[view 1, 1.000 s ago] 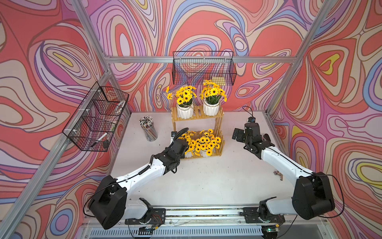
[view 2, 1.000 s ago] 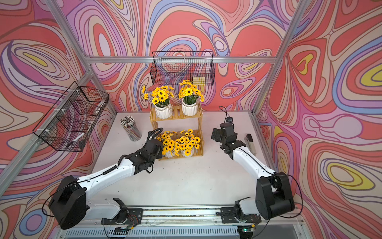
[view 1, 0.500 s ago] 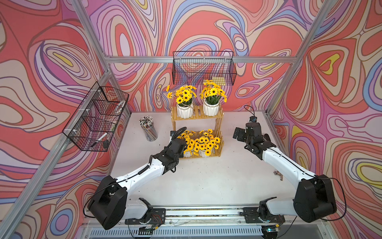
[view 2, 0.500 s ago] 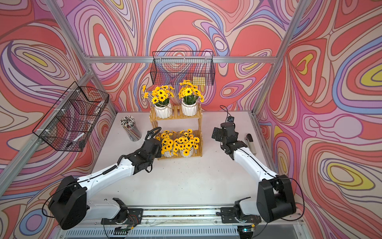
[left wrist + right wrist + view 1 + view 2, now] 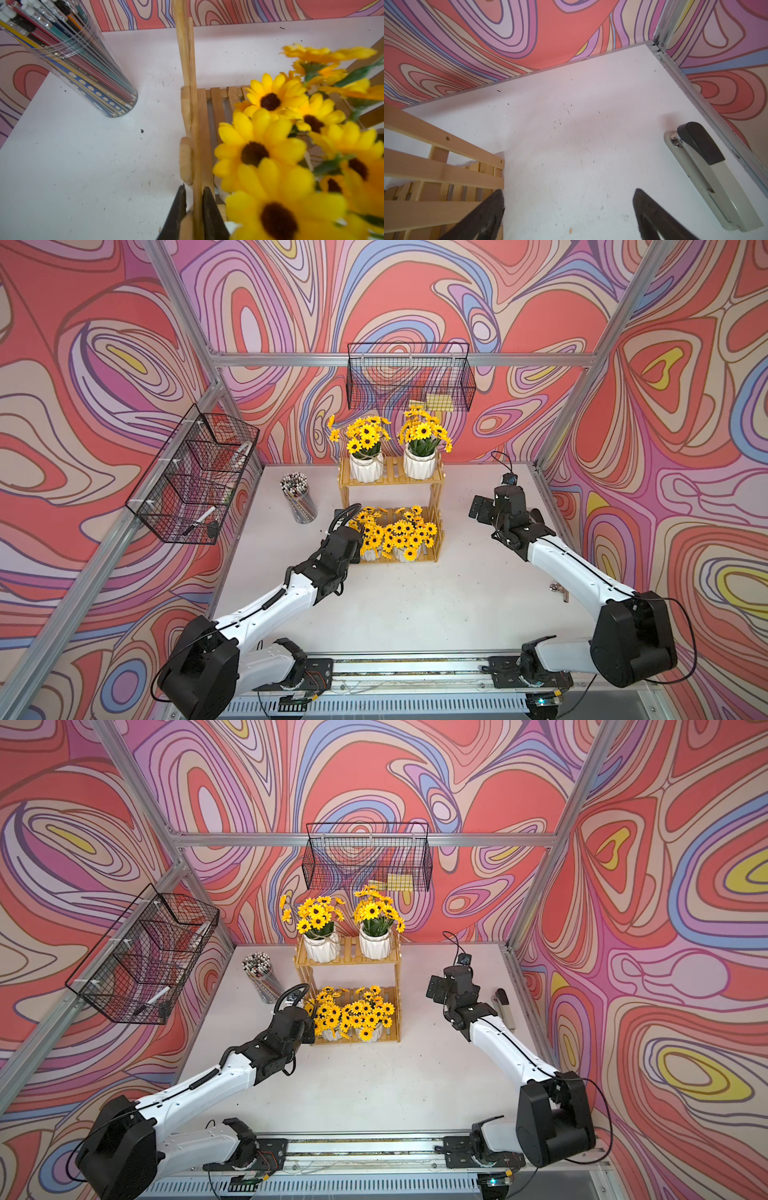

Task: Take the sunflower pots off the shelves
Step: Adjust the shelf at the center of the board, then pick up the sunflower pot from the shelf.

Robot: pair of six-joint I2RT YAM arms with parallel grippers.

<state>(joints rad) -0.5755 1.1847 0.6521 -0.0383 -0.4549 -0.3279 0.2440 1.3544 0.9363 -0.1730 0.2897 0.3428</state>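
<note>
all four sunflower pots (image 5: 365, 467) sit on the shelves (image 5: 392, 475): two on the top tier, two on the lower tier, where their flowers spill over the front rail. none is off yet.

the left gripper (image 5: 195, 187) is clenched on the thin wooden side post of the shelves at the lower tier's corner, not on a pot. the flowers of the nearest pot crowd just beside it. the right gripper (image 5: 569, 192) hangs released, jaws wide, over the bare desk (image 5: 395, 605) just beside the other end of the shelves, grasping nothing.

the main risk, as i judge it, is that left grip. if it is meant as a brace, fine — but any pull or twist from that arm moves the whole light rack. the two top pots, tall with flowers, would rock or tip off the low rail.

the second risk is the right gripper's way in. the lower pots stand under the top tier and their white bodies are mostly hidden by flowers. a blind close could catch stems and leaves instead of the pot, which would drag the bunch out or tilt the pot against its neighbour.

coming in from the side, the jaws could also knock the slatted end frame. a stapler (image 5: 708, 166) lies near that arm and a cup of pencils (image 5: 299, 497) stands near the left one — a wide swing could clip either.
</note>
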